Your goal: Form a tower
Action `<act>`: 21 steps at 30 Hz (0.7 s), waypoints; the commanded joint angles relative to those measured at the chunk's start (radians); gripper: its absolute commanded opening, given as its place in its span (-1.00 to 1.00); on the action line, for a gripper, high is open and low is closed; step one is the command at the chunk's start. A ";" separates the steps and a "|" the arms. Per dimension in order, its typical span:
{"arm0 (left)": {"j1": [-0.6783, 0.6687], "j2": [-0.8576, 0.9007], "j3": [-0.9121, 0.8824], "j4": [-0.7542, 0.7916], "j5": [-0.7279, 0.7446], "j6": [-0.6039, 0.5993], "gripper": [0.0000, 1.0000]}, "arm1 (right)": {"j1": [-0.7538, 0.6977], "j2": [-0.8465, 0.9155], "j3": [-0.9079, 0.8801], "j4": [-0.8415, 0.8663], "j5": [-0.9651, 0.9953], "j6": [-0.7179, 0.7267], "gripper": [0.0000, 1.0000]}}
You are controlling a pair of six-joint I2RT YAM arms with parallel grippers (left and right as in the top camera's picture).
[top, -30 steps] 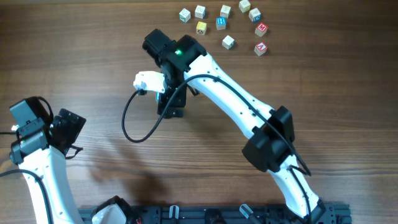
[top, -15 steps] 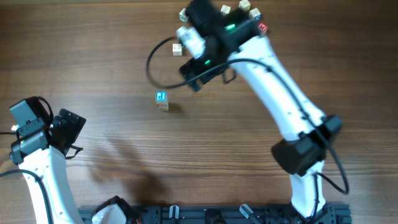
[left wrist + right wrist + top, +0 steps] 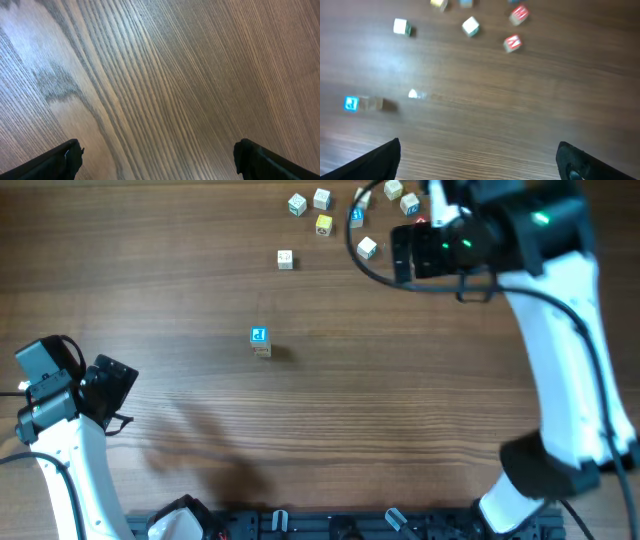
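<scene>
My left hand [image 3: 159, 161]: jaws wide, only the fingertips in frame.
My right hand [image 3: 479, 162]: wide and empty, tips cut off at the edge.
Tower [image 3: 260, 340]: on the table [image 3: 400, 410], well apart from both hands; blue top face, cube count unclear.
Loose cubes [image 3: 322, 224]: far edge, some hidden behind my right arm.

Seen from the right claw [image 3: 478, 161], everything ahead is motion-smeared. The short stack of pale wooden alphabet cubes with a blue top face [image 3: 362, 103], ahead toward the left of the claw's view, is too blurred to count its cubes. The letters on the loose pale wooden cubes [image 3: 470, 26] farther ahead cannot be read. The bottom edge cuts off its fingers, and also those of the left claw [image 3: 157, 161]. From overhead, the white right arm's claw hides some loose cubes.
</scene>
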 commanded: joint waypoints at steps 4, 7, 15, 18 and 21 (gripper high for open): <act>0.006 -0.006 0.003 0.002 0.005 -0.010 1.00 | 0.000 -0.220 0.013 -0.011 0.084 0.025 0.99; 0.006 -0.006 0.003 0.003 0.005 -0.010 1.00 | 0.000 -0.246 0.013 -0.011 0.084 0.008 0.99; 0.006 -0.006 0.003 0.003 0.005 -0.010 1.00 | 0.001 -0.235 0.012 -0.011 0.083 0.008 0.99; 0.006 -0.006 0.003 0.003 0.005 -0.010 1.00 | 0.001 -0.235 0.012 -0.011 0.079 0.008 0.99; 0.006 -0.006 0.003 0.003 0.005 -0.010 1.00 | 0.001 -0.233 0.012 -0.011 0.079 0.008 1.00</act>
